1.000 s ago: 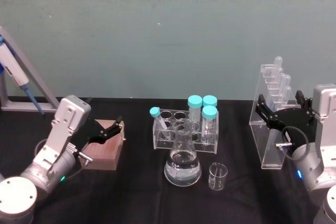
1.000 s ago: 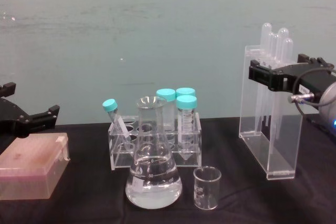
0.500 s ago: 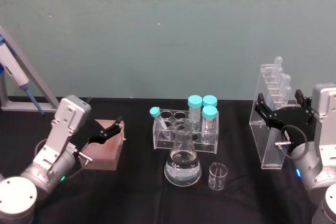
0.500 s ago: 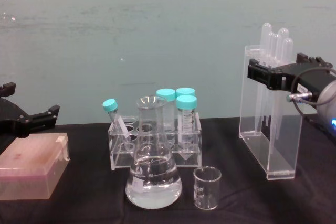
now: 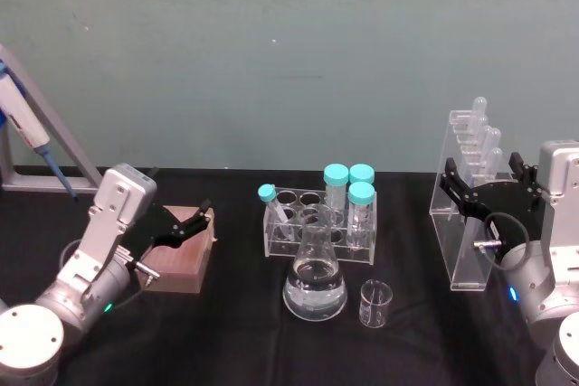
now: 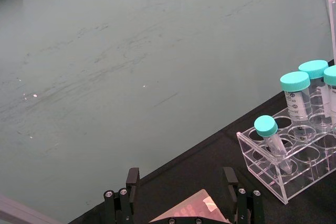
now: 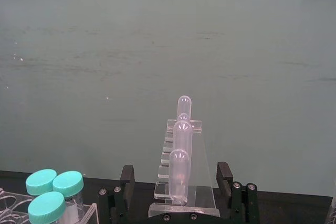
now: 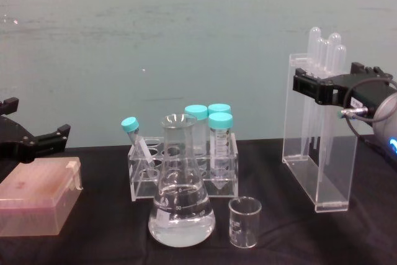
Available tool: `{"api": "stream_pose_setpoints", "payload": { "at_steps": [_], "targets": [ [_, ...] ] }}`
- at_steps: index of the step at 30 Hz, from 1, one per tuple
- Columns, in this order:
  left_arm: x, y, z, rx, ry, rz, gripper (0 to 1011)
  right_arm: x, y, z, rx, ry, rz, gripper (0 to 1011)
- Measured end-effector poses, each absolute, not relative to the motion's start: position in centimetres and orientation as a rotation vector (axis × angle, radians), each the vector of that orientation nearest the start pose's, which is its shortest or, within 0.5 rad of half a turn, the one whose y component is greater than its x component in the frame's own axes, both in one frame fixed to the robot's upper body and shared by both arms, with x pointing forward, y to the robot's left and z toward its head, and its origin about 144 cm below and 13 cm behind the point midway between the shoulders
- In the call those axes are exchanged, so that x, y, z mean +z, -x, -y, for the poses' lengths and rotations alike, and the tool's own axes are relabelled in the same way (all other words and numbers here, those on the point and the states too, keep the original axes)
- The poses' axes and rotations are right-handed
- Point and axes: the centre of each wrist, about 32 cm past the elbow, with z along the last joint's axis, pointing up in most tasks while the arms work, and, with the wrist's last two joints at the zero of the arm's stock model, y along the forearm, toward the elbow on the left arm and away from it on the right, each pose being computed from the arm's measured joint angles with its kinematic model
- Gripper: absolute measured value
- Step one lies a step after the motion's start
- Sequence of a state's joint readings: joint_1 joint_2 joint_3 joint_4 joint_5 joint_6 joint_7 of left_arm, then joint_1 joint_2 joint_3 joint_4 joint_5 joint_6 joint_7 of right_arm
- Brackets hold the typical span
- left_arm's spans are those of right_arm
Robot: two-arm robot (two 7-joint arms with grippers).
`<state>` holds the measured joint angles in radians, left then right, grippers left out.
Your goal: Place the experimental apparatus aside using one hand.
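The tall clear acrylic test tube stand (image 5: 466,232) stands upright on the black table at the right, with several long test tubes in it. My right gripper (image 5: 479,174) is open and straddles its upper part, one finger on each side, with a gap to the acrylic in the right wrist view (image 7: 176,169). The conical flask (image 5: 315,285) of clear liquid and the small glass beaker (image 5: 375,303) sit at the table's front centre. My left gripper (image 5: 194,219) hangs open over a brown box at the left.
A clear rack (image 5: 308,228) with teal-capped tubes stands just behind the flask. The brown box (image 5: 181,264) lies at the left. A blue-and-white hand pipette (image 5: 27,133) leans on a grey stand at the far left. The green wall closes off the back.
The right gripper has shifted very slightly around the stand's top. The stand, flask, beaker and left arm have not moved.
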<state>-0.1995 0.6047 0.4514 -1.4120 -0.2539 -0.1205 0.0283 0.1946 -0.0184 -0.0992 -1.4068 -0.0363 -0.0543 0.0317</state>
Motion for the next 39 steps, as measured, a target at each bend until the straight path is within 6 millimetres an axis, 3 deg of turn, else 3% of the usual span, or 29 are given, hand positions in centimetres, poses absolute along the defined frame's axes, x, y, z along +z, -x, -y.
{"api": "stream_pose_setpoints", "payload": {
  "at_steps": [39],
  "targets": [
    [113.98,-48.86,-30.97,1.248,-0.304,0.285,1000,115.96,-51.73,19.07,-1.419,-0.043,0.082,1002]
  ]
}}
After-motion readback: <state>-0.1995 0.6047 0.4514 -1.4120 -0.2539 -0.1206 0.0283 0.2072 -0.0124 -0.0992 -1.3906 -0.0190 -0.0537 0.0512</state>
